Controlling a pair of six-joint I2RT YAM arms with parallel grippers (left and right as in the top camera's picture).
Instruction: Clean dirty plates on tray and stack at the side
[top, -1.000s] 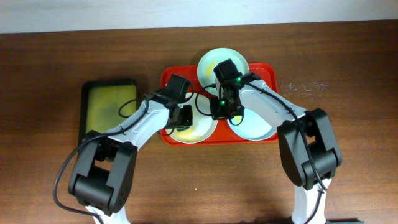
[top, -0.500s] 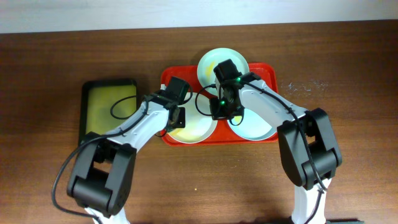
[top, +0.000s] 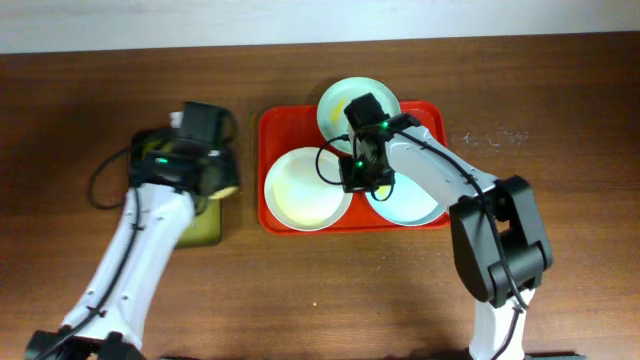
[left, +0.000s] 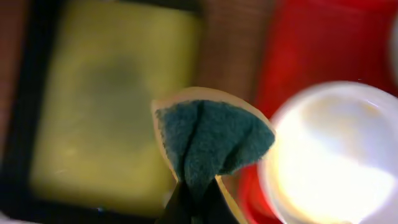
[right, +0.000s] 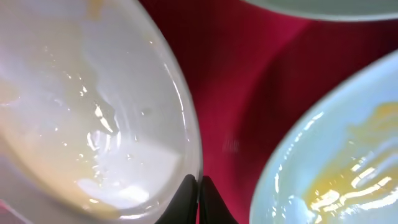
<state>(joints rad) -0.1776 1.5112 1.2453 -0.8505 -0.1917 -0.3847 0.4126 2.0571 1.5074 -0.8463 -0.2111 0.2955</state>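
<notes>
Green sponge (left: 208, 140) pinched in left hand (left: 196, 199); white plate (top: 305, 190) lies rightward, right hand (right: 194, 186) pressed together at its rim.

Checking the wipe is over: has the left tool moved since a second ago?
Yes. The left tool, shut on the sponge, moved left off the white plate, past the red tray's edge, to the black-rimmed tray's side.

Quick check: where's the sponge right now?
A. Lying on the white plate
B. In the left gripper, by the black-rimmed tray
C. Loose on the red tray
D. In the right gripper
B: the left gripper pinches the green-and-yellow sponge beside the black-rimmed tray, off the red tray.
</notes>
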